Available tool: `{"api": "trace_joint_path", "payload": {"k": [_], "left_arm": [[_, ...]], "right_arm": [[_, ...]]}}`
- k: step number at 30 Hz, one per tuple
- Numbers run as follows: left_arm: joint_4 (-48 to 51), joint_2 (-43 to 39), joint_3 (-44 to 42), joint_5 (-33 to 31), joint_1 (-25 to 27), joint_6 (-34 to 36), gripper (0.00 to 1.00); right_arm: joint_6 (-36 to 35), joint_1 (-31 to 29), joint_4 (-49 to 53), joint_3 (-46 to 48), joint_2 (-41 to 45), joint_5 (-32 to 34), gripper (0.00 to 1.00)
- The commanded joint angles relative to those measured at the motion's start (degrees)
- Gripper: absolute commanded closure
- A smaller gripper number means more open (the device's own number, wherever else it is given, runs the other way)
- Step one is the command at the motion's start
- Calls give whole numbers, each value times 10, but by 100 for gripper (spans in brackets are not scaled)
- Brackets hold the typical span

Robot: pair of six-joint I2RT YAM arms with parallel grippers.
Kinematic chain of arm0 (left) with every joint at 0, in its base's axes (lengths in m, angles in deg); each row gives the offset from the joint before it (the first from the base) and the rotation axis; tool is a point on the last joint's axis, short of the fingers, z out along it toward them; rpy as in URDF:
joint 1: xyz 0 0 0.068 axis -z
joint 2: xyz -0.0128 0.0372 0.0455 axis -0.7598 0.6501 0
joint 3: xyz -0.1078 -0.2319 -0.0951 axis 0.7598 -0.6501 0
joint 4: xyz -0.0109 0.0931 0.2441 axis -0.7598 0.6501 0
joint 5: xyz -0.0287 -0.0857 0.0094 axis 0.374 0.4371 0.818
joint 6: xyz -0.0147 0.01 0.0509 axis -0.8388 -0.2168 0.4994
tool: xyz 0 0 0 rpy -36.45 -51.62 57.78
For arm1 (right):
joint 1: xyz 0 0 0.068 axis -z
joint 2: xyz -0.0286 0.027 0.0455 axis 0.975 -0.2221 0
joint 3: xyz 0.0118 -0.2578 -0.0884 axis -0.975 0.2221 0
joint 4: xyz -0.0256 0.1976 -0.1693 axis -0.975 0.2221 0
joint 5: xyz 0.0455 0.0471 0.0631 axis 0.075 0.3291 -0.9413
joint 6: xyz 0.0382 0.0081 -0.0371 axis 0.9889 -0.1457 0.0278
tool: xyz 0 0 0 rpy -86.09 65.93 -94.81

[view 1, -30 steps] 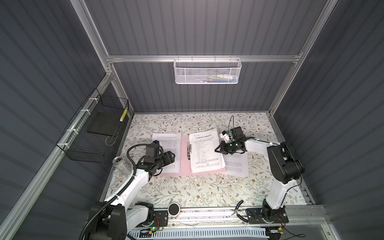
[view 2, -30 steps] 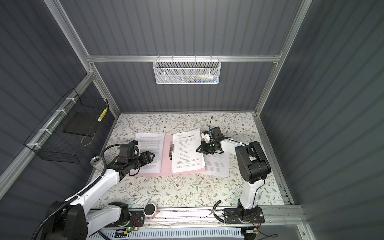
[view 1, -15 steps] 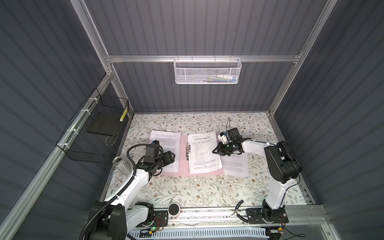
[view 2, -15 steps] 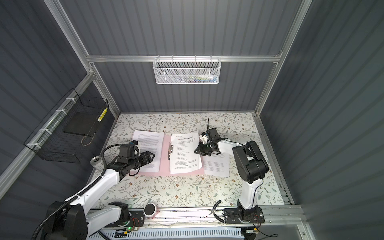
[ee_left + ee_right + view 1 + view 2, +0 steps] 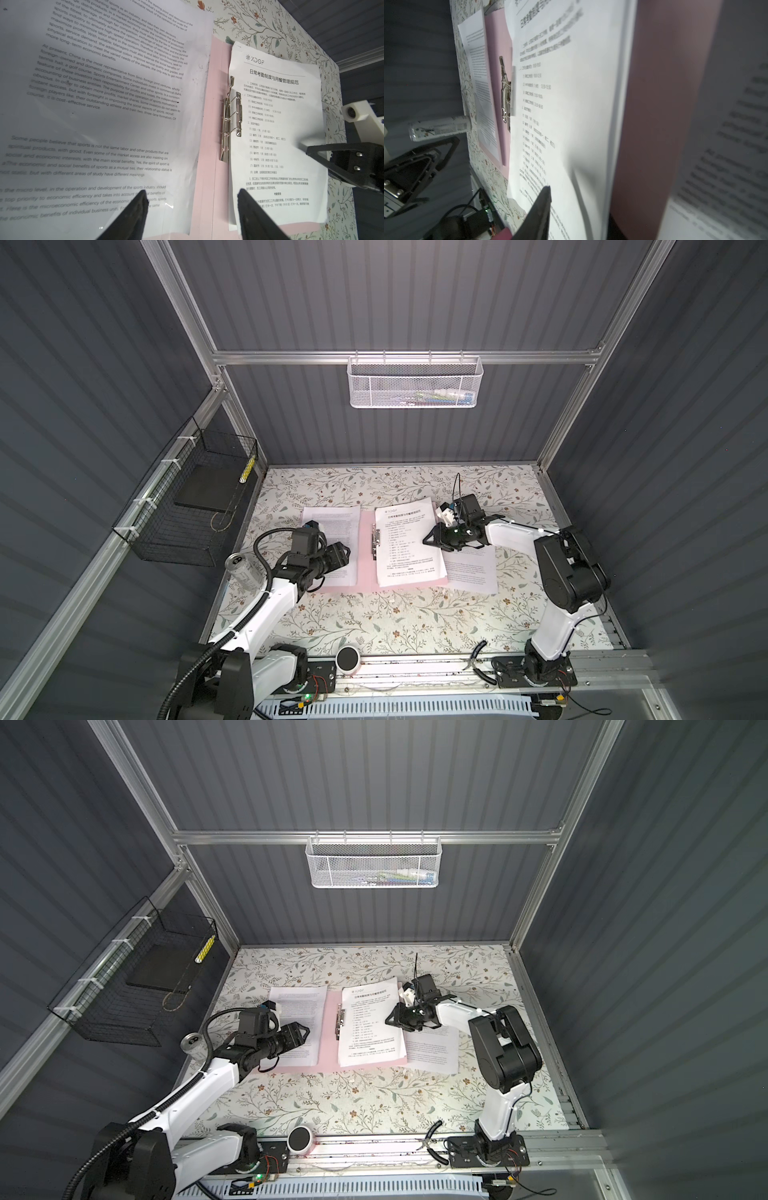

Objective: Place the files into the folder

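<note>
Partway: folder (image 5: 367, 568) lies open on desk (image 5: 374, 622), sheets (image 5: 409, 547) by its clip, loose sheet (image 5: 473, 568) beside it unfiled; left fingers (image 5: 135, 212) apart and empty, right fingers (image 5: 543, 205) cannot tell.

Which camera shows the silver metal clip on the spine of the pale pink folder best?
The left wrist view: the silver metal clip is close, sharp and unobstructed there. Both top views show it only as a small sliver; the right wrist view shows it farther off, at a steep slant.
</note>
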Motion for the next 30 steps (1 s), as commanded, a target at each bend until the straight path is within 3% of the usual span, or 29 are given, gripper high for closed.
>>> {"api": "trace_joint_path", "payload": {"k": [1, 7, 15, 22, 30], "left_arm": [[-2, -4, 7, -2, 2, 4, 30], [0, -8, 8, -2, 2, 4, 31], [-16, 3, 3, 5, 2, 0, 30], [-10, 0, 4, 3, 2, 4, 30], [-10, 1, 4, 2, 2, 4, 30]], "right_arm": [[-10, -3, 21, 1, 27, 14, 56], [-19, -3, 54, 11, 68, 36, 46], [-20, -14, 66, 21, 83, 42, 46], [-15, -19, 69, 22, 76, 50, 54], [-22, -14, 115, 1, 74, 110, 48]]}}
